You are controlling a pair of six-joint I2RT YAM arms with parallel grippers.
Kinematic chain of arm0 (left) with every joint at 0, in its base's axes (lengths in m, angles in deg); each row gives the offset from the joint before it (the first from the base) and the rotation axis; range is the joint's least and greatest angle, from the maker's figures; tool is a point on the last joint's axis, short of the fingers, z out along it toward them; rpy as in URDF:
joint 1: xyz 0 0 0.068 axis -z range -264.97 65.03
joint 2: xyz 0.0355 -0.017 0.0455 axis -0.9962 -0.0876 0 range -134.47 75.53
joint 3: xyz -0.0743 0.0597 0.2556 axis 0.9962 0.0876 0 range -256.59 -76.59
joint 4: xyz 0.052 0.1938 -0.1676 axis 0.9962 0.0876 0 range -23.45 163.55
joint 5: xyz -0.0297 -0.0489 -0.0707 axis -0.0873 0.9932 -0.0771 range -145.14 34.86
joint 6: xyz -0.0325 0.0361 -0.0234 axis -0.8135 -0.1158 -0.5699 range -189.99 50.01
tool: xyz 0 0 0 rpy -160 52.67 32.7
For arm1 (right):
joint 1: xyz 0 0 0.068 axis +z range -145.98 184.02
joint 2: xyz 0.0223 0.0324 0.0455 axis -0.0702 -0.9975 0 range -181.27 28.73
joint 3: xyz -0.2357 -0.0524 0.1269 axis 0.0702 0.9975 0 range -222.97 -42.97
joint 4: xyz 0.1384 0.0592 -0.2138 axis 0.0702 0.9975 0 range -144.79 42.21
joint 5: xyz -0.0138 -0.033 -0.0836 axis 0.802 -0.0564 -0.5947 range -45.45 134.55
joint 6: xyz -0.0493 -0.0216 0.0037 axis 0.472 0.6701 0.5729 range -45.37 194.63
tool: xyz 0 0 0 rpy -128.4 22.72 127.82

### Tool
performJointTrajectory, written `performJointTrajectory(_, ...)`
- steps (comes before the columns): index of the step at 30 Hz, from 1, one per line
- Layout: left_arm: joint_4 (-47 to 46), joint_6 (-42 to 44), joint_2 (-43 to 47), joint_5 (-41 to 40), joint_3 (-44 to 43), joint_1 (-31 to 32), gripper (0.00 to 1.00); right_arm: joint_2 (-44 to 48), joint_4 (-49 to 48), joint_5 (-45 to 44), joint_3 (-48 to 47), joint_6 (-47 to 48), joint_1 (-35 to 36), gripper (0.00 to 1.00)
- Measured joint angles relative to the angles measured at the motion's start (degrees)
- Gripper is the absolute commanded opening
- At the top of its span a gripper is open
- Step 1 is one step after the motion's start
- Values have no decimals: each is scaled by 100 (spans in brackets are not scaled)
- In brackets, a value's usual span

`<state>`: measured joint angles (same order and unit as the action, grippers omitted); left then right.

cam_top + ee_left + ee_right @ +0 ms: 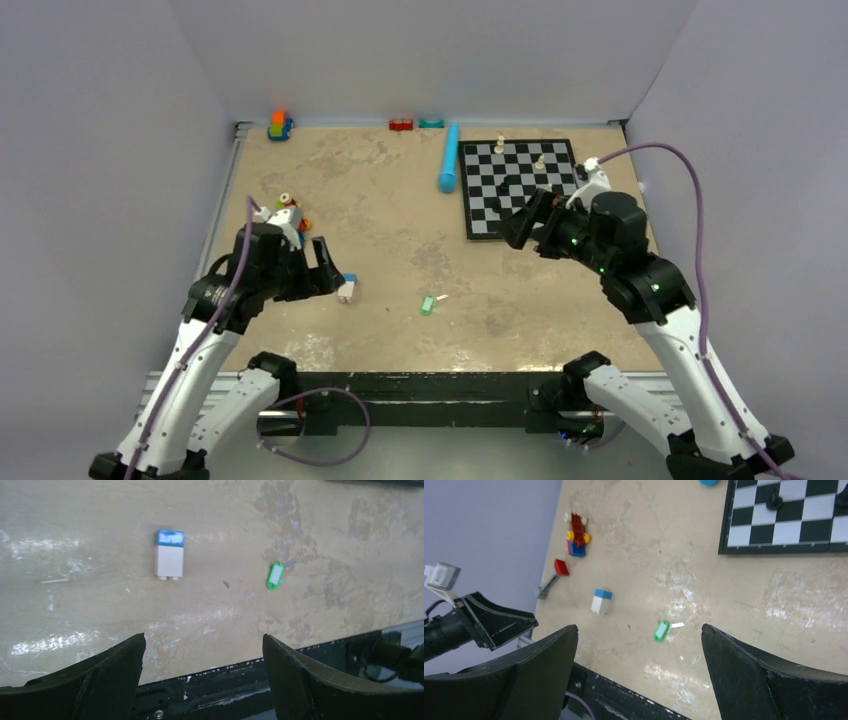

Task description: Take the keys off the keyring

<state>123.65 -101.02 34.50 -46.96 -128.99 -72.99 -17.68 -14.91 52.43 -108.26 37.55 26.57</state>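
The keys [428,305], a green tag with a pale sliver beside it, lie flat on the tan, mottled, scuffed desk [400,220], near its front edge and between my arms. Plain pale walls enclose the desk. My left hand [330,272] hovers wide open and empty beside the blue-and-white block [347,290]; the keys lie apart, past that block. My right hand [520,225], likewise open and empty, hangs by the chessboard [520,185], well apart. No ring can be made out at this size.

Pale lilac walls [420,50], mottled tan tabletop [400,220]
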Motion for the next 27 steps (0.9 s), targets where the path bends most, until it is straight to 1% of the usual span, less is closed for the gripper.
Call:
performJointTrajectory(2,-9,-59,-219,-262,0,752,82,-173,-22,-160,138,-70,245,98)
performJointTrajectory(3,-24,-103,-341,-376,0,1056,78,-256,-50,-240,262,-120,348,98)
performJointTrajectory(6,-160,-149,-748,-566,4,1591,68,-444,-127,-330,765,-289,557,96)
performJointTrajectory(10,-627,-138,-1364,-721,83,2162,66,-503,-118,-525,1217,-446,861,93)
performJointTrajectory(14,-1108,-131,-1950,-861,219,2782,64,-503,-138,-654,1329,-542,1056,92)
performJointTrajectory(16,-1397,-90,-2267,-903,278,3053,62,-503,-151,-702,1373,-570,1091,92)
performJointTrajectory(19,-1818,74,-2684,-881,304,3327,58,-498,-175,-717,1467,-584,1117,91)
performJointTrajectory(23,-2527,553,-3283,-616,304,3429,66,-459,-177,-715,1600,-581,1121,91)
performJointTrajectory(27,-3246,1139,-4002,-142,299,3427,65,-341,-166,-715,1661,-577,1121,92)
